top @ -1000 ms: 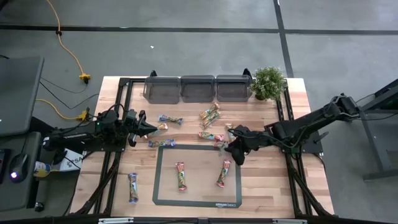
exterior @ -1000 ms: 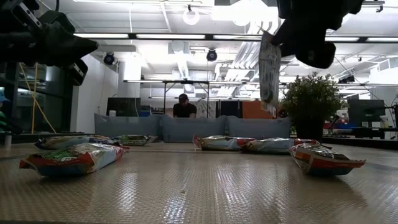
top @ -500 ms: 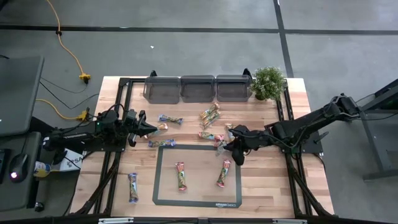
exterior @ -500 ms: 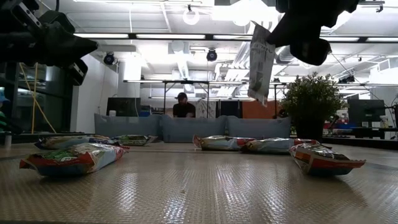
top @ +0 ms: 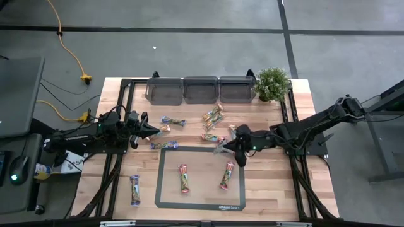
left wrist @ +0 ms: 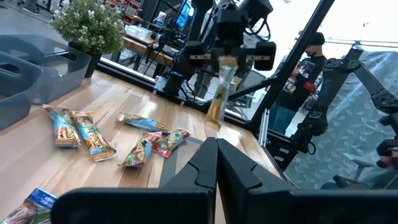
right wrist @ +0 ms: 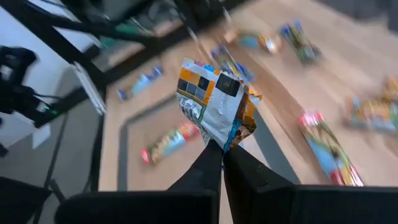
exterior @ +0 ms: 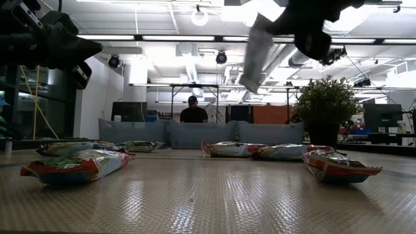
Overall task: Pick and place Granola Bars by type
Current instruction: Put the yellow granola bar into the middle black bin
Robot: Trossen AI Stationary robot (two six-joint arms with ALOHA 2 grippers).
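The right gripper [top: 235,149] is clamped on one granola bar [right wrist: 216,109], lifted clear of the table [top: 278,189] near the mat's [top: 201,176] upper right corner. The other granola bars [top: 213,118] lie scattered on table and mat. The left gripper [top: 153,131], fingers together, waits at the left.

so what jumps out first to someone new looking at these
The right gripper holds a bar aloft, above the top right corner of the dark-framed mat, jaws shut on one end. Other bars lie scattered on the wood table, before three grey bins and a plant. The left gripper waits at the left side.
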